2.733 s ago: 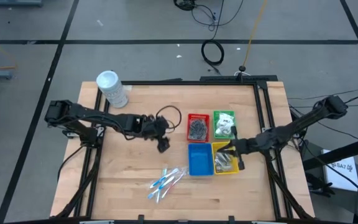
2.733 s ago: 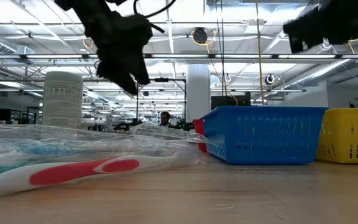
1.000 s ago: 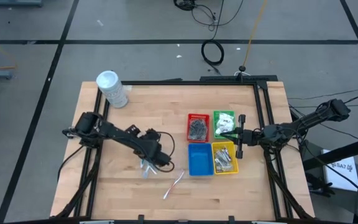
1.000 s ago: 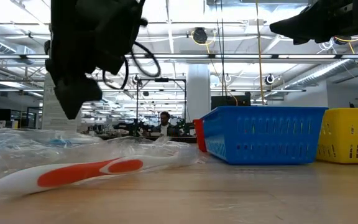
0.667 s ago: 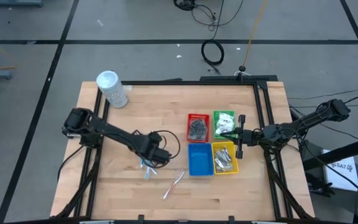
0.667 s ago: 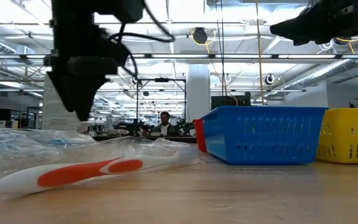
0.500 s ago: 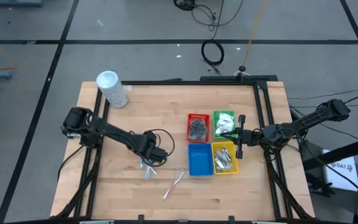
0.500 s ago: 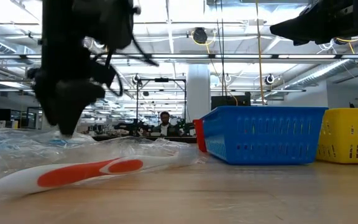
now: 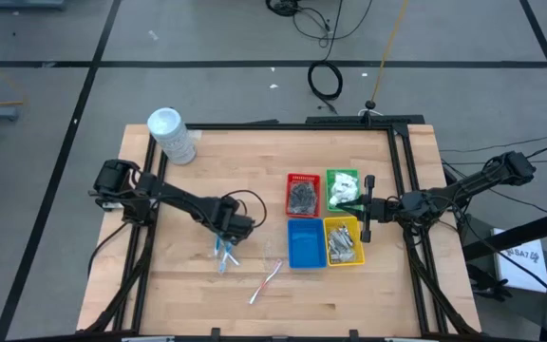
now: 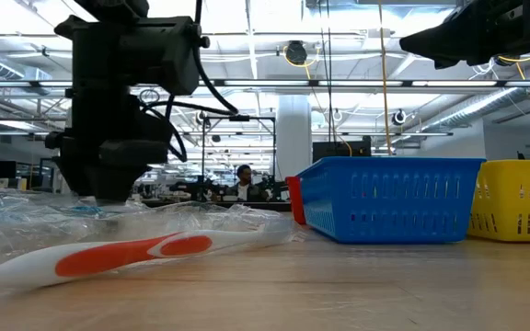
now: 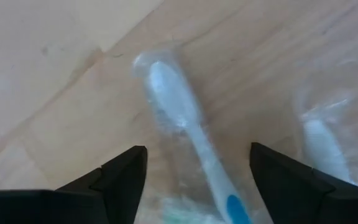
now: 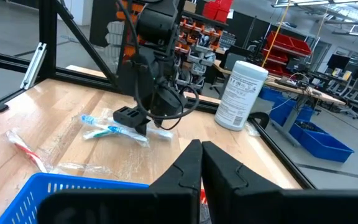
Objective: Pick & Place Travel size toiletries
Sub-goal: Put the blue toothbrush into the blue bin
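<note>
Since a moment ago the left gripper (image 9: 226, 237) has slid back from the middle of the table toward the blue-and-white toothbrushes (image 9: 223, 255) and dropped low over them, while the right arm has risen a little and is now still. In the left wrist view one clear-wrapped blue-and-white toothbrush (image 11: 191, 146) lies right between the spread fingers (image 11: 120, 180), with a second wrapped one (image 11: 322, 146) just off to the side; the claw stands wide and I see nothing gripped yet. From the right wrist view I count two blue-and-white sticks (image 12: 114, 129) under that gripper, though the crinkled wrap could hide another. A red-and-white toothbrush (image 9: 266, 282) in its own wrapper lies apart from them, nearer the table's front edge, and it fills the foreground of the low view (image 10: 127, 256). So the arm looks lined up for a pick, and I'd judge the closing of the fingers is what comes next; the slippery film may make the grasp chancy. Four small trays sit in a square near the middle right: the red tray (image 9: 302, 195) with dark round bundles, the green tray (image 9: 343, 188) with white packets, the yellow tray (image 9: 344, 244) with something pale I can't make out, and the blue tray (image 9: 304, 243), which looks bare. The right gripper (image 9: 367, 211) hangs clenched and empty over the green and yellow trays. One tall white tub (image 9: 171, 136) stands at the far left corner.
</note>
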Tool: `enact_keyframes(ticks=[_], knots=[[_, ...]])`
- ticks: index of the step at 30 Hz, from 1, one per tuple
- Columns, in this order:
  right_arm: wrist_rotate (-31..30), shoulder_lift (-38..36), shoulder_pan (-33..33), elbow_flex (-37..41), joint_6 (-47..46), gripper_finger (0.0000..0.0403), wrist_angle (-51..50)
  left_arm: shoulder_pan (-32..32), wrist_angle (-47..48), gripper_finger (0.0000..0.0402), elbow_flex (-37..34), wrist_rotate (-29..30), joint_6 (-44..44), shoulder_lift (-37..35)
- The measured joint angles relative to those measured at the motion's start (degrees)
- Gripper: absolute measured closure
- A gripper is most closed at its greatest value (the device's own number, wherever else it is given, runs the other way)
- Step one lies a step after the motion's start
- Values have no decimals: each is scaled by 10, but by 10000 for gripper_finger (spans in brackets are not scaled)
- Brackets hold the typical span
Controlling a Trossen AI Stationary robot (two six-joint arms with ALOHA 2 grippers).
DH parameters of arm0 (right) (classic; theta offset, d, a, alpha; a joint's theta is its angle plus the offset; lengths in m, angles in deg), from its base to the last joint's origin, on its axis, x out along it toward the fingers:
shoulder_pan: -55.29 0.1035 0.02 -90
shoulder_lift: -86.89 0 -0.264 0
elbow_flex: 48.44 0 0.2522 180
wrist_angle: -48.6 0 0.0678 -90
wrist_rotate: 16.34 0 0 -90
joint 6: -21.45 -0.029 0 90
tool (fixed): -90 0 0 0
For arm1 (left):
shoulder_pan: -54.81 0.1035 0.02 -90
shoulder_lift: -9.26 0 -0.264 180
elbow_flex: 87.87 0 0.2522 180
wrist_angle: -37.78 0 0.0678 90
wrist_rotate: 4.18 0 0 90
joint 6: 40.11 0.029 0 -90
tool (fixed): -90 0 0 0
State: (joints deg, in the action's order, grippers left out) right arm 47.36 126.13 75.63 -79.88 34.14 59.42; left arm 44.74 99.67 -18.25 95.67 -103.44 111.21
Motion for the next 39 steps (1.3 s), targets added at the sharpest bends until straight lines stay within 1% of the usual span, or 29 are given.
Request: enact_keyframes(ticks=[3,6,9,11,14,18,20,23,25,27,30,32,35,37,39], knots=[[0,0,0,0,0,401,0,3,-9,161,1,-11,-10,1],[0,0,0,0,2,402,0,6,-16,219,0,-16,-20,2],[-7,0,0,0,6,402,0,6,-23,274,0,6,-18,2],[-8,0,-2,0,6,402,0,7,-24,304,0,24,3,3],[-8,0,-8,0,5,402,0,13,-22,340,0,42,25,2],[-8,0,-13,0,5,402,0,22,-15,387,4,50,55,-14],[-9,0,-16,0,4,402,-2,24,-15,391,12,70,66,-43],[-9,0,-20,0,0,402,-9,24,-20,383,23,105,88,-94],[-9,0,-24,0,0,403,-12,21,-23,388,29,136,99,-129],[-9,0,-26,0,0,403,-14,16,-56,396,32,175,122,-171],[-9,0,-31,0,0,403,-14,4,-160,391,34,225,190,-208],[-9,0,-34,1,0,403,-14,-3,-245,388,33,235,257,-212],[-9,0,-36,8,0,403,-12,-7,-376,395,33,225,358,-205],[-9,0,-36,12,0,403,-10,-7,-471,397,34,206,403,-185],[-9,0,-36,14,0,403,0,-5,-534,392,33,184,435,-158]])
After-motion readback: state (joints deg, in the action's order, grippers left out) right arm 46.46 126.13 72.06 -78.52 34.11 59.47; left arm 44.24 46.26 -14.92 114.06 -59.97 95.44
